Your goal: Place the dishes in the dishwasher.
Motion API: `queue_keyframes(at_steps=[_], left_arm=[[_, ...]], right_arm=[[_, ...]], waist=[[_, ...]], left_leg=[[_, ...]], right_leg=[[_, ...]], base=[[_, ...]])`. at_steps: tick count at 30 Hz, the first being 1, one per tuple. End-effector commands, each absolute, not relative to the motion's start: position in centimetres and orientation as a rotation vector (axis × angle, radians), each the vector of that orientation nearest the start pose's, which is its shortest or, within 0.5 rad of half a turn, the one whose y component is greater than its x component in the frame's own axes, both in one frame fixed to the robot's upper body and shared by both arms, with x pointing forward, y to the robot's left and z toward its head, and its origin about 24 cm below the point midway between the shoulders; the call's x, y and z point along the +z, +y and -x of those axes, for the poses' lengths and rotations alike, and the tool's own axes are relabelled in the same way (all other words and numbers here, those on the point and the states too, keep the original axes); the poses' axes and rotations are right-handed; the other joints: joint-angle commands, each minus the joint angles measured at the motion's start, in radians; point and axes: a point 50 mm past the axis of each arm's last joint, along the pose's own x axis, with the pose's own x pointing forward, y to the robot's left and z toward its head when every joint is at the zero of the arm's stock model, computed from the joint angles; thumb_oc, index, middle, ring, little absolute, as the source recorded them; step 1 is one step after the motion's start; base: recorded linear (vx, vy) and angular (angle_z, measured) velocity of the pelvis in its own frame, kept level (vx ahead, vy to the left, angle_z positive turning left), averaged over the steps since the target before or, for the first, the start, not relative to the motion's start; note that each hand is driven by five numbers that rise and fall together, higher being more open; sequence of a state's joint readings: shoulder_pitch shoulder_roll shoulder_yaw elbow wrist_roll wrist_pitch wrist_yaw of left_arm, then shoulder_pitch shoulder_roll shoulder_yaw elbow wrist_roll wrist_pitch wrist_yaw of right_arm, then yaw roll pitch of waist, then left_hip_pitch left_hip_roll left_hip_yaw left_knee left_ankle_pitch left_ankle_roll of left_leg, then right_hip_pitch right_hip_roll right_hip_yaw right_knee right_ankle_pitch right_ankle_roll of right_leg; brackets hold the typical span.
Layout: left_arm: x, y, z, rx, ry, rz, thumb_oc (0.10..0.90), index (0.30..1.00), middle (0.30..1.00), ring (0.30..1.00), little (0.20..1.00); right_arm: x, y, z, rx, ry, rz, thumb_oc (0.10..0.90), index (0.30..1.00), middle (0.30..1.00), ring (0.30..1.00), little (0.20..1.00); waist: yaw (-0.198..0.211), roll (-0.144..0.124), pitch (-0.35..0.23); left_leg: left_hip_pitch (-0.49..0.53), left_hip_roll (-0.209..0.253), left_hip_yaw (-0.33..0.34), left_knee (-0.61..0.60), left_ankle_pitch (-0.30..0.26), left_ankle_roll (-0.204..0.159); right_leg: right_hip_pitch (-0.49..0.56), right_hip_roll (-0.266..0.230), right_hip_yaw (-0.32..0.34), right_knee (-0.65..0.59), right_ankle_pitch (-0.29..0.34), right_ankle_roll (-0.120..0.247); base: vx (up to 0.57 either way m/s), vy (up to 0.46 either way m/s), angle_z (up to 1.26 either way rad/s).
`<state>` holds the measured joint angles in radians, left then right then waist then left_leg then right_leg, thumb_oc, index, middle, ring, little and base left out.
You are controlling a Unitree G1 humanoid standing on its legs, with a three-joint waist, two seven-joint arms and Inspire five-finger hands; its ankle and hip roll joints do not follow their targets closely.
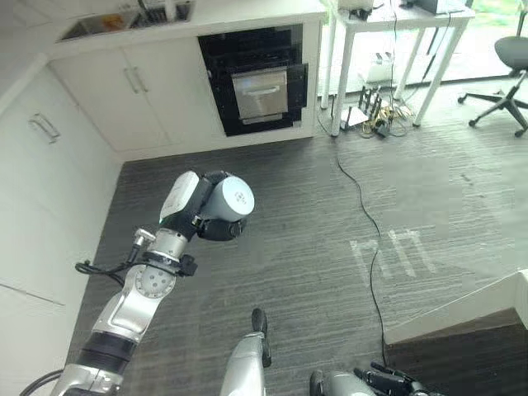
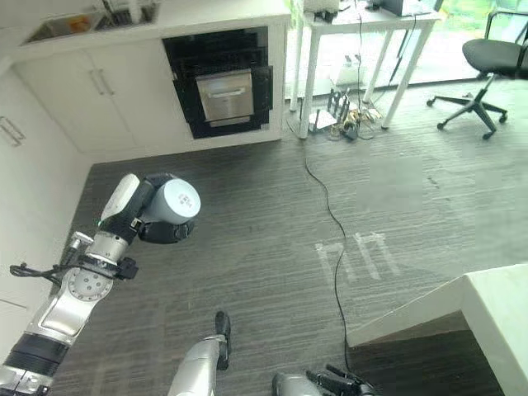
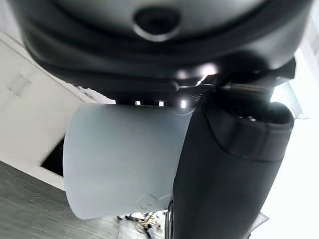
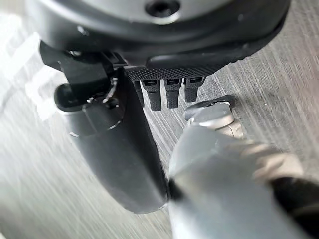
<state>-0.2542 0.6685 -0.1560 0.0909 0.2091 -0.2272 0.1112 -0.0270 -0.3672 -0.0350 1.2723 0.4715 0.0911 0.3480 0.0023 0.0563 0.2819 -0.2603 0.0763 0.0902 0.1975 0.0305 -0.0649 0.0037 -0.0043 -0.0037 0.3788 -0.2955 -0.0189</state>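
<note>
Left hand (image 1: 200, 216) raised over grey striped carpet (image 1: 429, 198), fingers curled round pale grey-blue cup (image 1: 229, 200), right hand (image 4: 164, 92) low, fingers relaxed, holding nothing, open black dishwasher (image 1: 256, 78) well beyond.

No text, label or number is showing clearly enough to read. A small round mark is sitting on the bottom of the pale cup (image 1: 229, 198), too small to make out. White tape lines on the floor (image 1: 388, 256) are forming strokes, not letters that can be read.
</note>
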Motion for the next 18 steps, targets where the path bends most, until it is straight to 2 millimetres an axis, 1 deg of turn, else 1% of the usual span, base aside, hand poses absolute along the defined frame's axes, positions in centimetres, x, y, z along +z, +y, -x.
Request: queue_keyframes(at_steps=[1, 2, 3, 4, 5, 6, 7, 8, 9, 10, 11, 12, 13, 14, 15, 16, 17, 18], left_arm=[[20.0, 21.6, -29.1, -0.059, -0.692, -0.89, 0.4, 0.3, 0.3, 0.3, 0.3], [20.3, 21.6, -29.1, -0.069, -0.694, -0.893, 0.4, 0.3, 0.3, 0.3, 0.3], [20.6, 21.3, -29.3, -0.101, -0.699, -0.91, 0.4, 0.3, 0.3, 0.3, 0.3], [20.7, 21.2, -29.4, -0.109, -0.698, -0.918, 0.4, 0.3, 0.3, 0.3, 0.3], [20.7, 21.2, -29.5, -0.119, -0.691, -0.937, 0.4, 0.3, 0.3, 0.3, 0.3], [20.7, 21.4, -29.6, -0.112, -0.681, -0.971, 0.4, 0.3, 0.3, 0.3, 0.3], [20.7, 21.6, -29.6, -0.104, -0.677, -0.998, 0.4, 0.3, 0.3, 0.3, 0.3], [20.8, 22.1, -29.7, -0.083, -0.673, -1.036, 0.4, 0.3, 0.3, 0.3, 0.3], [20.9, 22.1, -29.8, -0.083, -0.675, -1.045, 0.4, 0.3, 0.3, 0.3, 0.3], [21.2, 21.4, -30.1, -0.096, -0.691, -1.057, 0.4, 0.3, 0.3, 0.3, 0.3], [21.4, 20.9, -30.1, -0.102, -0.696, -1.065, 0.4, 0.3, 0.3, 0.3, 0.3], [21.4, 20.7, -30.2, -0.098, -0.691, -1.071, 0.4, 0.3, 0.3, 0.3, 0.3], [21.5, 21.0, -30.2, -0.089, -0.684, -1.079, 0.4, 0.3, 0.3, 0.3, 0.3], [21.3, 21.5, -30.2, -0.082, -0.679, -1.087, 0.4, 0.3, 0.3, 0.3, 0.3], [21.2, 21.7, -30.1, -0.079, -0.674, -1.087, 0.4, 0.3, 0.3, 0.3, 0.3], [21.1, 21.8, -30.1, -0.076, -0.666, -1.081, 0.4, 0.3, 0.3, 0.3, 0.3], [20.4, 21.6, -30.0, -0.079, -0.651, -1.073, 0.4, 0.3, 0.3, 0.3, 0.3], [20.4, 21.6, -30.0, -0.079, -0.65, -1.072, 0.4, 0.3, 0.3, 0.3, 0.3]], right_arm=[[-15.2, -27.2, -6.9, -0.231, 1.224, -0.331, 0.8, 0.9, 0.9, 0.9, 0.9], [-15.3, -27.1, -6.8, -0.236, 1.224, -0.332, 0.8, 0.9, 0.9, 0.9, 0.9], [-15.4, -26.9, -6.4, -0.262, 1.213, -0.353, 0.8, 0.9, 0.9, 0.9, 0.9], [-15.5, -26.8, -6.2, -0.271, 1.206, -0.365, 0.8, 0.9, 0.9, 0.9, 0.9], [-15.6, -26.5, -6.0, -0.272, 1.198, -0.383, 0.8, 0.9, 0.9, 0.9, 0.9], [-15.6, -26.2, -6.1, -0.259, 1.196, -0.392, 0.8, 0.9, 0.9, 0.9, 0.9], [-15.6, -26.0, -6.1, -0.248, 1.197, -0.397, 0.8, 0.9, 0.9, 0.9, 0.9], [-15.7, -25.7, -5.9, -0.216, 1.203, -0.408, 0.8, 0.9, 0.9, 0.9, 0.9], [-15.7, -25.7, -5.8, -0.21, 1.203, -0.41, 0.8, 0.9, 0.9, 0.9, 0.9], [-15.8, -25.8, -5.2, -0.226, 1.203, -0.423, 0.8, 0.9, 0.9, 0.9, 0.9], [-15.8, -25.9, -4.9, -0.239, 1.202, -0.436, 0.8, 0.9, 0.9, 0.9, 0.9], [-15.8, -25.9, -4.7, -0.24, 1.198, -0.452, 0.8, 0.9, 0.9, 0.9, 0.9], [-15.7, -25.9, -4.8, -0.226, 1.19, -0.462, 0.8, 0.9, 0.9, 0.9, 0.9], [-15.7, -25.8, -4.9, -0.208, 1.178, -0.475, 0.8, 0.9, 0.9, 0.9, 0.9], [-15.7, -25.8, -5.0, -0.201, 1.167, -0.488, 0.8, 0.9, 0.9, 0.9, 0.9], [-15.6, -25.8, -5.0, -0.197, 1.163, -0.499, 0.8, 0.9, 0.9, 0.9, 0.9], [-15.6, -25.9, -5.0, -0.205, 1.167, -0.496, 0.8, 0.9, 0.9, 0.9, 0.9], [-15.6, -25.9, -5.0, -0.206, 1.167, -0.495, 0.8, 0.9, 0.9, 0.9, 0.9]], waist=[[-0.003, -0.001, -0.117], [-0.007, -0.002, -0.124], [-0.019, -0.007, -0.13], [-0.023, -0.001, -0.131], [-0.025, -0.008, -0.129], [-0.03, 0.007, -0.128], [-0.033, 0.012, -0.127], [-0.065, 0.024, -0.108], [-0.078, 0.023, -0.103], [-0.118, 0.012, -0.087], [-0.13, -0.015, -0.079], [-0.138, -0.04, -0.078], [-0.14, -0.045, -0.081], [-0.137, -0.049, -0.091], [-0.137, -0.051, -0.097], [-0.141, -0.051, -0.107], [-0.147, -0.045, -0.122], [-0.148, -0.044, -0.121]], left_leg=[[-0.053, -0.044, 0.016, 0.102, -0.092, 0.033], [-0.046, -0.05, 0.019, 0.102, -0.1, 0.04], [-0.013, -0.078, 0.02, 0.102, -0.136, 0.069], [-0.006, -0.081, 0.016, 0.102, -0.145, 0.08], [0.019, -0.102, 0.025, 0.102, -0.172, 0.104], [0.048, -0.095, 0.031, 0.102, -0.195, 0.12], [0.064, -0.091, 0.038, 0.102, -0.207, 0.124], [0.119, -0.077, 0.048, 0.102, -0.238, 0.124], [0.131, -0.08, 0.044, 0.102, -0.246, 0.122], [0.171, -0.093, 0.019, 0.102, -0.278, 0.115], [0.2, -0.11, 0.024, 0.102, -0.302, 0.111], [0.242, -0.118, 0.043, 0.102, -0.344, 0.109], [0.268, -0.112, 0.057, 0.102, -0.369, 0.108], [0.297, -0.112, 0.065, 0.102, -0.4, 0.111], [0.314, -0.114, 0.063, 0.102, -0.41, 0.111], [0.339, -0.115, 0.053, 0.102, -0.417, 0.108], [0.378, -0.101, 0.04, 0.102, -0.419, 0.097], [0.38, -0.1, 0.04, 0.102, -0.42, 0.097]], right_leg=[[0.195, 0.005, -0.054, -0.079, -0.069, 0.092], [0.208, 0.002, -0.061, -0.079, -0.046, 0.1], [0.221, -0.023, -0.096, -0.04, 0.067, 0.136], [0.193, -0.027, -0.109, 0.013, 0.114, 0.15], [0.138, -0.054, -0.133, 0.138, 0.182, 0.19], [0.038, -0.073, -0.163, 0.267, 0.258, 0.216], [-0.011, -0.079, -0.172, 0.301, 0.266, 0.217], [-0.134, -0.042, -0.194, 0.273, 0.244, 0.204], [-0.156, -0.028, -0.19, 0.234, 0.243, 0.197], [-0.171, -0.026, -0.172, -0.028, 0.267, 0.179], [-0.232, -0.088, -0.169, -0.079, 0.25, 0.186], [-0.336, -0.172, -0.159, -0.079, 0.273, 0.229], [-0.372, -0.198, -0.166, -0.079, 0.28, 0.243], [-0.365, -0.201, -0.168, -0.079, 0.297, 0.244], [-0.349, -0.194, -0.162, -0.079, 0.3, 0.238], [-0.338, -0.179, -0.147, -0.079, 0.303, 0.228], [-0.317, -0.147, -0.127, -0.079, 0.287, 0.208], [-0.315, -0.146, -0.127, -0.079, 0.286, 0.207]], base=[[0.47, 0.236, -0.25], [0.57, 0.286, -0.22], [0.39, 0.207, -0.16], [0.44, 0.238, -0.08], [0.26, 0.171, 0.05], [0.25, 0.14, -0.2], [0.29, 0.035, -0.25], [0.25, -0.044, -0.42], [0.47, -0.235, -0.51], [0.46, -0.321, -0.25], [0.66, -0.453, 0.52], [0.59, -0.389, 1.09], [0.68, -0.401, 1.02], [0.56, -0.336, 0.41], [0.52, -0.322, 0.04], [0.52, -0.344, -0.3], [0.39, -0.261, -0.4], [0.44, -0.301, -0.03]])
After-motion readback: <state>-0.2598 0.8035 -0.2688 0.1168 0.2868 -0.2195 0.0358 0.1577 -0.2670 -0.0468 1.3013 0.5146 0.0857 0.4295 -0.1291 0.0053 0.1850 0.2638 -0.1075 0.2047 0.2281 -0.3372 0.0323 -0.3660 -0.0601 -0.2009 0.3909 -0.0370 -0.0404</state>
